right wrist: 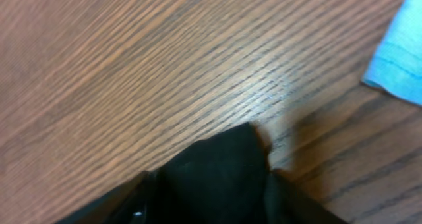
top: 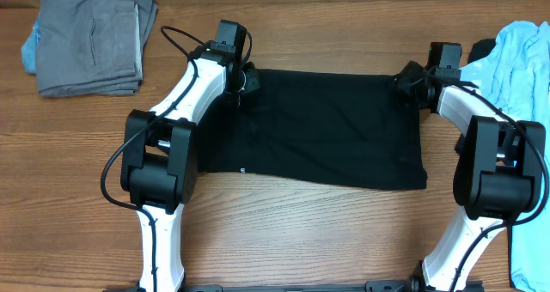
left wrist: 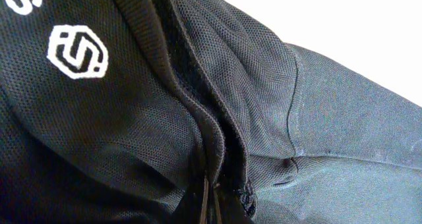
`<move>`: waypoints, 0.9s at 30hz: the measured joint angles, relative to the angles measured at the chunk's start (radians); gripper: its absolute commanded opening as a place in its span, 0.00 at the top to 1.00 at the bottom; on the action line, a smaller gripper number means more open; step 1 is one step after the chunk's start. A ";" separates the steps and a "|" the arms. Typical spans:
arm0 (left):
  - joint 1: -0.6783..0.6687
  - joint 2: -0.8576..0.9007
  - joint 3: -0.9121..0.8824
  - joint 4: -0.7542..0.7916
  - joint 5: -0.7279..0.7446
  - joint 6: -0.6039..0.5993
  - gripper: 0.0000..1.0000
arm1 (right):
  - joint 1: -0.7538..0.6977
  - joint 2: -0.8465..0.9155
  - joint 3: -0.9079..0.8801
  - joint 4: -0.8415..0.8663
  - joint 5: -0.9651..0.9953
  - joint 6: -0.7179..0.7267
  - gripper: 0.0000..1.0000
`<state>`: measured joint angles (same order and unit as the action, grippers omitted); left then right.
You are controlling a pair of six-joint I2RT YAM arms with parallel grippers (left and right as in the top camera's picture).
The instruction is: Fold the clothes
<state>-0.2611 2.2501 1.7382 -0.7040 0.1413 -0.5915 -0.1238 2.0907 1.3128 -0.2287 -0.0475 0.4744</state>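
Looking at this one, the black shirt (top: pixel 318 129) is spread out pretty flat in the middle of the table (top: pixel 301 232), a wide rectangle with one arm at each far corner. The left gripper (top: pixel 243 79) sits on the far-left corner and is clamped down on the fabric. In the left wrist view you can see the cloth bunched into folds running right into the fingertips, with the white logo (left wrist: pixel 78 51) just up and to the left. The right gripper (top: pixel 411 86) is at the far-right corner. Its wrist view shows a black point of cloth against bare wood, but it's blurry, so I honestly can't tell if it has a grip or is only partway around it.

So I'd call this the corner-grab step, with the shirt already folded in half lengthwise. Next move probably needs the right side to get a firm pinch, then both arms lifting together and carrying the far edge toward the near one, evenly so it doesn't skew. The grey folded garments (top: pixel 90 43) and the light blue garment (top: pixel 520 60) sit off to the sides, out of the way.
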 measured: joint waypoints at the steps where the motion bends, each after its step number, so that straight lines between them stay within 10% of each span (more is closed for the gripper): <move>1: 0.000 0.000 0.000 0.000 0.000 0.000 0.96 | 0.000 0.001 0.000 0.000 -0.001 0.000 0.57; 10: 0.000 0.000 0.000 -0.013 -0.004 0.004 0.96 | 0.000 0.007 0.000 -0.015 0.004 0.018 0.90; 27: 0.045 -0.207 0.007 -0.171 -0.079 0.094 0.96 | -0.032 0.003 0.011 -0.084 0.003 0.023 0.96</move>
<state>-0.2161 2.0430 1.7451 -0.8745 0.0624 -0.4973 -0.1555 2.0937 1.3239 -0.3122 -0.0441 0.4973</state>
